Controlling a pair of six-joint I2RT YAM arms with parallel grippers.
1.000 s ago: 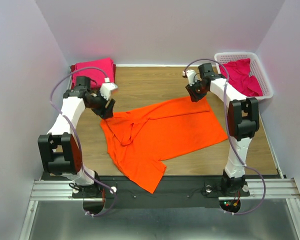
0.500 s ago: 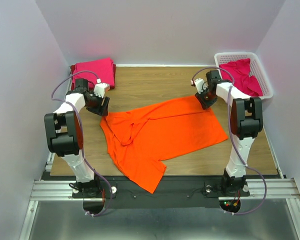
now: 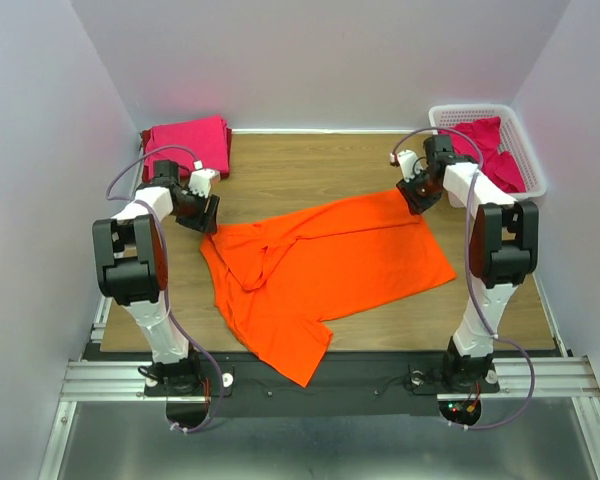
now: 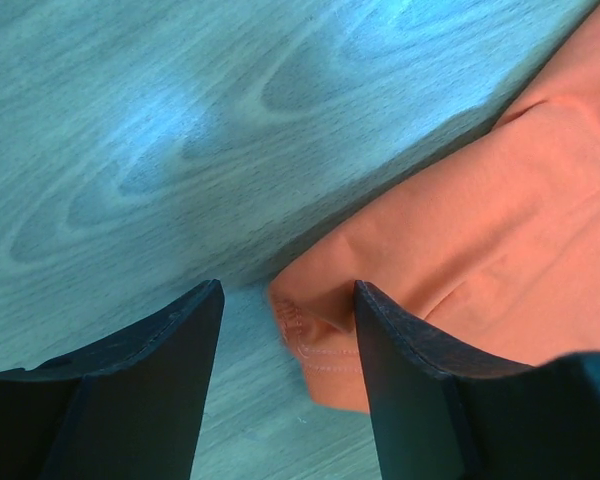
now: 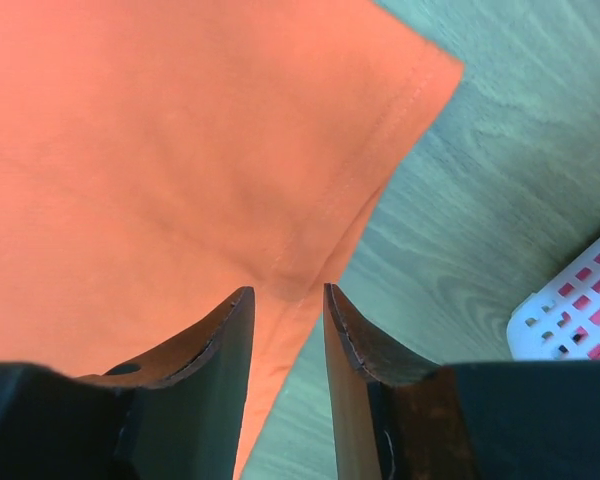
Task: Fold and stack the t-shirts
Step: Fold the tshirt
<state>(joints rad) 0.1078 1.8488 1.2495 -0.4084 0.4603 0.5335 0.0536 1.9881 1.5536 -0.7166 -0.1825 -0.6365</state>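
Orange t-shirt (image 3: 330, 265) spread — pink stack (image 3: 188, 140) behind

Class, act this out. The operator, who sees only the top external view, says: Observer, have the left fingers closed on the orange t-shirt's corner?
Observer: No. In the left wrist view the left fingers stand open. A stitched corner of the orange t-shirt lies on the table between them.
Operator: And the right side?
Observer: In the right wrist view the right fingers stand closer together over the hem, where the cloth puckers. I cannot tell whether they grip it.
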